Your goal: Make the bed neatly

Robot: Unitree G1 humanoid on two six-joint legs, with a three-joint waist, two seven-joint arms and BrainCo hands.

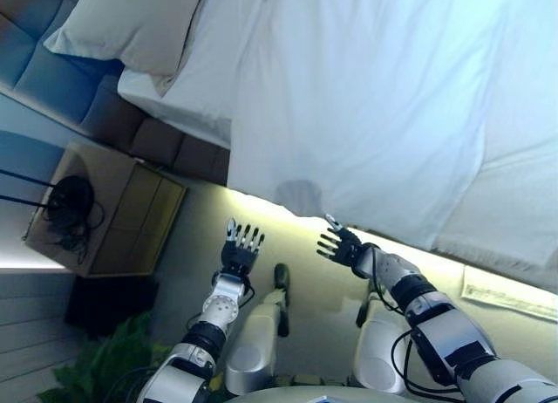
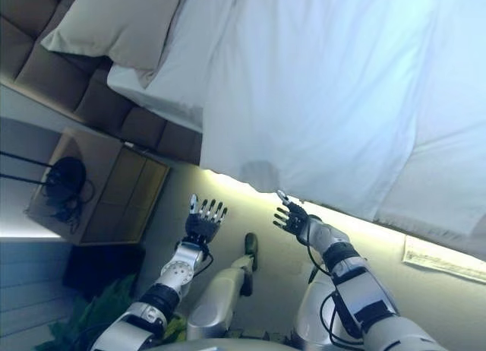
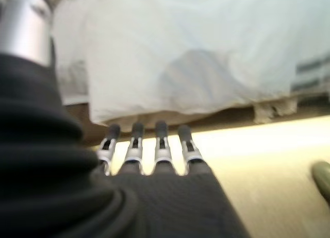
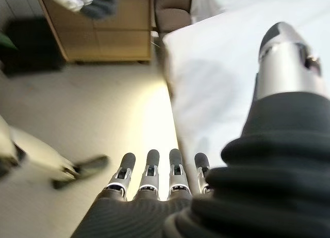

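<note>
Now both open, fingers straight: left hand [image 1: 240, 250] and right hand [image 1: 342, 244] at centre, just below the sheet [image 1: 375, 115] edge, not touching.

White duvet [image 1: 375, 98], beige pillow [image 1: 131, 23], brown quilted headboard [image 2: 45, 70], light wooden nightstand [image 1: 122, 215]

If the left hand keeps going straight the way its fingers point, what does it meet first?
Most likely the hanging edge of the white duvet. In the left wrist view the left hand, fingers straight and open, points at that draped edge at the side of the bed, with nothing in between. Depth is hard to judge.
</note>
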